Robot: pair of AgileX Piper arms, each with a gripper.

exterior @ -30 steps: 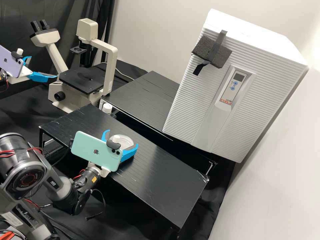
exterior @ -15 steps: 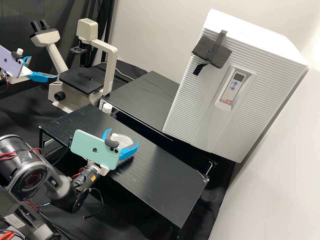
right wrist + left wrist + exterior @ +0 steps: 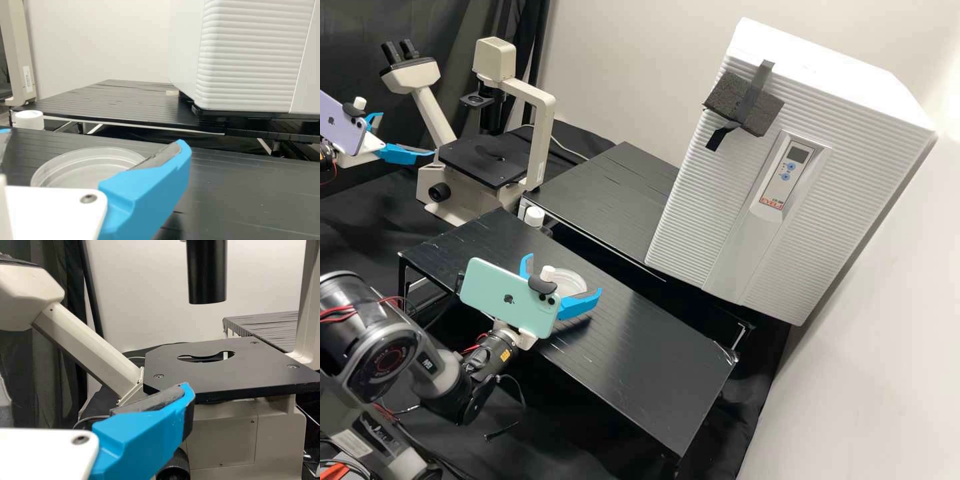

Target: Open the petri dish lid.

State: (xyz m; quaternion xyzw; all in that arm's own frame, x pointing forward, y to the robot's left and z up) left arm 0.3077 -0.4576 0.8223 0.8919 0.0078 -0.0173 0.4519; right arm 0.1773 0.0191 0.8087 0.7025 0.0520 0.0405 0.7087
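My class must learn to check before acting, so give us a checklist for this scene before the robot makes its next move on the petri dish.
1. Petri dish rests flat on the black table: ok.
2. Right gripper open: ok, its fingers are spread apart on either side of the dish.
3. Fingers free of contact with the dish: cannot tell; one overlaps its rim in the right wrist view.
4. Dish open or covered: cannot tell; its clear plastic does not settle it.
5. Left gripper well away from the dish: ok, it is open beside the microscope.
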